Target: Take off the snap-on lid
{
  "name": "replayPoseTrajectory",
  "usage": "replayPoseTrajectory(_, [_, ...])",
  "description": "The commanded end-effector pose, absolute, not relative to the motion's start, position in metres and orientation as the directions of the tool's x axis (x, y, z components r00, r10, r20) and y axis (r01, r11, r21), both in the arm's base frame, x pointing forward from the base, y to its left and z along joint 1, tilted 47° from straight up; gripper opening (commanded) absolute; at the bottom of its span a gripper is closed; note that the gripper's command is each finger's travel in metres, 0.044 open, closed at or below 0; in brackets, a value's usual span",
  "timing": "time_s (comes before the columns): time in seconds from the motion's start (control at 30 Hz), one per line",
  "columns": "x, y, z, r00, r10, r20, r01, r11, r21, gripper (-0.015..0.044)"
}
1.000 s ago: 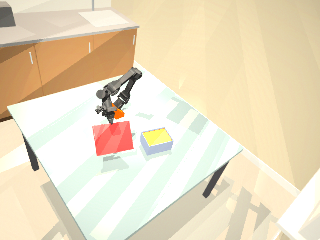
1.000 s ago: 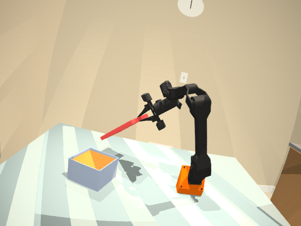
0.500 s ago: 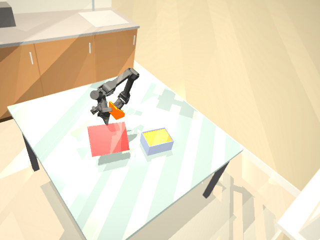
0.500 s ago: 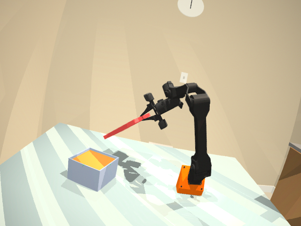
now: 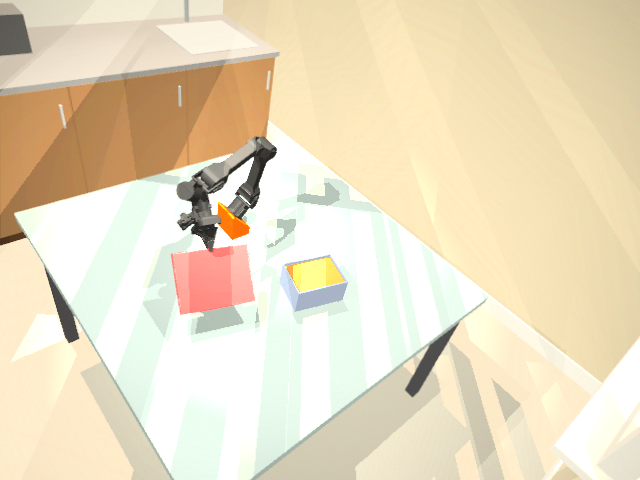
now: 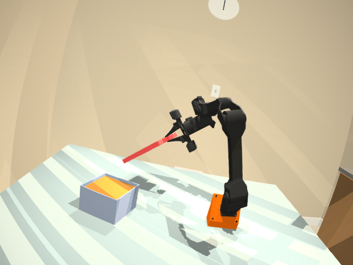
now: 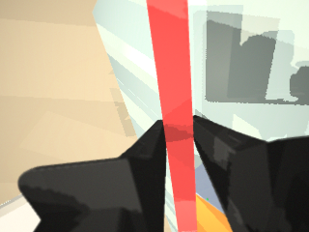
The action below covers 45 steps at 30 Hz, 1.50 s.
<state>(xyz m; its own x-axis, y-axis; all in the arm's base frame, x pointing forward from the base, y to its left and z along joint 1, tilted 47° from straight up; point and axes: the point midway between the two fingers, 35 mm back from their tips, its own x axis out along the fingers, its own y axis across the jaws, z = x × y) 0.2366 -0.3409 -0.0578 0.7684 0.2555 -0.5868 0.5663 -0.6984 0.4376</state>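
Observation:
My gripper (image 5: 210,249) (image 6: 167,138) (image 7: 177,124) is shut on one edge of the red lid (image 5: 214,281) (image 6: 146,150) (image 7: 175,63). The lid is held in the air above the table, beside the box in the top view. It is tilted, its far edge lower than the edge between my fingers. The storage box (image 5: 320,298) (image 6: 98,205) is blue-grey and stands upright on the table, open at the top, with a yellow-orange inside. In the wrist view, a corner of the box (image 7: 209,186) shows behind the right finger. The lid's underside is hard to make out.
The pale striped table (image 5: 330,361) (image 6: 51,242) carries the arm's orange base (image 5: 232,224) (image 6: 222,221), behind the lid in the top view. Wooden cabinets (image 5: 155,124) with a counter stand beyond the table's back edge. Shadows of the arm and lid fall on the table.

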Motion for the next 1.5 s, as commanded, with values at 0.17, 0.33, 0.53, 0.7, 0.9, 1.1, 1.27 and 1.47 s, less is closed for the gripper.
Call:
replayPoseTrajectory(0.17, [0.238,-0.332,-0.063,0.772,0.258,-0.581,0.563,-0.701,0.437,0.0000])
replayPoseTrajectory(0.33, [0.239,-0.329,-0.066,0.772,0.258,-0.581,0.563,-0.701,0.437,0.0000])
replayPoseTrajectory(0.53, [0.239,-0.326,-0.069,0.772,0.258,-0.581,0.563,-0.701,0.437,0.0000])
replayPoseTrajectory(0.7, [0.239,-0.323,-0.072,0.772,0.258,-0.581,0.563,-0.701,0.437,0.0000])
replayPoseTrajectory(0.9, [0.240,-0.320,-0.075,0.772,0.258,-0.581,0.563,-0.701,0.437,0.0000])
replayPoseTrajectory(1.1, [0.240,-0.316,-0.079,0.772,0.258,-0.581,0.563,-0.701,0.437,0.0000])
replayPoseTrajectory(1.27, [0.240,-0.314,-0.082,0.772,0.258,-0.581,0.563,-0.701,0.437,0.0000])
replayPoseTrajectory(1.47, [0.241,-0.310,-0.085,0.772,0.258,-0.581,0.563,-0.701,0.437,0.0000])
